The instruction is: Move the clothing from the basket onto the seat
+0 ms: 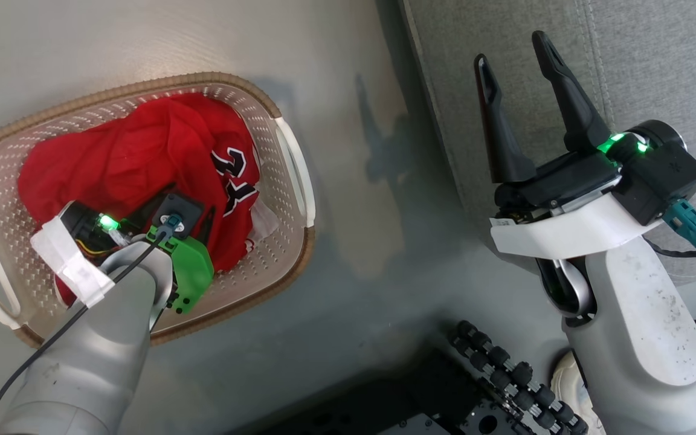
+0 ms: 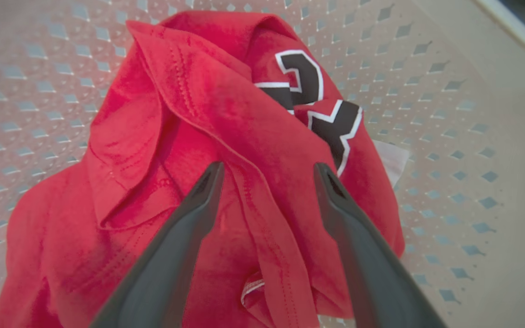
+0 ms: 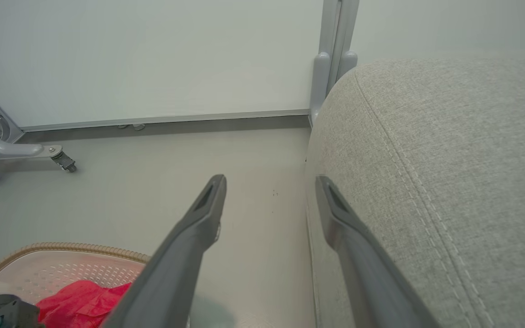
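Nearest to us, in the left wrist view, the left gripper (image 2: 268,168) has its two dark fingers spread wide, with a raised fold of the red clothing (image 2: 189,118) running between them. We cannot tell whether the tips press the cloth or hang just above it. That view brings out the stitched hems and the black-and-white lettering (image 2: 310,79) on the heap's far side. The basket (image 2: 449,136) shows as perforated wall all round the heap.

In the head view the left wrist covers most of those fingers. That view gives us the layout: the basket stands on the grey floor (image 1: 360,254), and the clothing lies bunched inside it, toward the rim farthest from us.

The right gripper (image 1: 512,49) is raised over the near edge of the seat (image 1: 662,66), well apart from the basket. Its fingers are parted and hold nothing.

The right wrist view adds the seat's rounded corner and stitched seam. Beyond them it shows a pale wall (image 3: 153,59) and a wheeled leg (image 3: 57,157) at the floor's far edge.
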Tool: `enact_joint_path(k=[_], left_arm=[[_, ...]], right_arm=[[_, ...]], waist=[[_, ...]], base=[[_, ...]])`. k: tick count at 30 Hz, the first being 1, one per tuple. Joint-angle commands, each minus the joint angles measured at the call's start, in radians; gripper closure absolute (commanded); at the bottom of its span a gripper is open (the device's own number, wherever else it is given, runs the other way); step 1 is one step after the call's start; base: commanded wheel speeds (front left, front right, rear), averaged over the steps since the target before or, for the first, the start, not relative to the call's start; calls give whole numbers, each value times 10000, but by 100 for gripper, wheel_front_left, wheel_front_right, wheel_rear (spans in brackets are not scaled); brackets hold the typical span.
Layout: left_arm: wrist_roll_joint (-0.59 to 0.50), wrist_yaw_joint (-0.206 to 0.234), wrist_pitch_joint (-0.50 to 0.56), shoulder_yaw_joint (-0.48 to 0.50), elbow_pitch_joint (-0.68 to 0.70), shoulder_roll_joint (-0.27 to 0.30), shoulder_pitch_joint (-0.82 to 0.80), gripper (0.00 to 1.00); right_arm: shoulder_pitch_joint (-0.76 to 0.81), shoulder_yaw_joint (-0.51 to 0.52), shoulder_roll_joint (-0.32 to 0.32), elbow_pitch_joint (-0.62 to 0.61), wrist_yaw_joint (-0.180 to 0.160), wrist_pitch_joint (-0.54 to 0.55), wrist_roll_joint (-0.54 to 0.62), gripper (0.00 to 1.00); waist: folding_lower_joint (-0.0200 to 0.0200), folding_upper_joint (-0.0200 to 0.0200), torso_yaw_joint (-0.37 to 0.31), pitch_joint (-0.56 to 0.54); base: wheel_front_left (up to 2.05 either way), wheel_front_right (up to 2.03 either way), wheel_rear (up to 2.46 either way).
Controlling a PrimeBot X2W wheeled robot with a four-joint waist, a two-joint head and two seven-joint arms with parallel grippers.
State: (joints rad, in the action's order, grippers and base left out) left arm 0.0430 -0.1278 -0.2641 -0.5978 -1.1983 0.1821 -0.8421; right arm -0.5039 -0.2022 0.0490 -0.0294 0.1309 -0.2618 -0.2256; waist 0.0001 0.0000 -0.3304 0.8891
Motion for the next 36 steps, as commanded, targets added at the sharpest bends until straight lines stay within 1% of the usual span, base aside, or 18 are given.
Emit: enact_joint_path(k=[1, 6, 11, 16, 18, 24, 28, 30, 32, 34, 36], left_arm=[[79, -40, 29, -85, -194, -28, -248, 0], [326, -40, 221, -417, -542, -147, -560, 0], [529, -41, 515, -773, -725, -116, -861, 0], [509, -39, 856, -995, -820, -90, -1160, 0], [358, 193, 845, -1124, -836, -92, -1303, 0], [340, 436, 1188, -1306, -882, -203, -1470, 0], [432, 346, 1539, -1361, -903, -201, -1504, 0], [676, 173, 1730, -1279, -900, -345, -1382, 0], [647, 53, 1789, -1448, -906, -375, -1385, 0], [886, -3, 1791, -1450, -904, -502, -1349, 0], [888, -25, 1831, -1674, -908, -556, -1379, 0]], right_arm=[[-100, 31, 24, -74, -3, -49, 85, 0], [-150, 18, 26, -159, -3, -49, 143, 0], [-170, 37, 26, -275, -3, -49, 227, 0], [-173, 91, 26, -395, -3, -48, 330, 0], [-170, 124, 26, -456, -3, -49, 364, 0], [-149, 90, 26, -469, -3, -49, 423, 0], [-213, 60, 26, -487, -3, -49, 404, 0], [-175, 88, 24, -506, -3, -49, 420, 0], [-100, 114, 26, -506, -3, -49, 434, 0], [-45, 136, 24, -504, -3, -49, 455, 0], [-6, 142, 26, -514, -3, -49, 474, 0]], waist=[[-1, 0, -7, 222], [-1, 0, 11, 501], [-1, 0, 88, 811], [-1, 0, 240, 1061], [-1, 0, 316, 1136], [-1, 0, 435, 1212], [-1, 0, 408, 1243], [-1, 0, 411, 1254], [-1, 0, 418, 1269], [-1, 0, 451, 1288], [-1, 0, 476, 1303]], base=[[0, 0, 0], [0, 0, 0], [0, 0, 0], [0, 0, 0], [0, 0, 0], [0, 0, 0], [0, 0, 0], [0, 0, 0], [0, 0, 0], [0, 0, 0], [0, 0, 0]])
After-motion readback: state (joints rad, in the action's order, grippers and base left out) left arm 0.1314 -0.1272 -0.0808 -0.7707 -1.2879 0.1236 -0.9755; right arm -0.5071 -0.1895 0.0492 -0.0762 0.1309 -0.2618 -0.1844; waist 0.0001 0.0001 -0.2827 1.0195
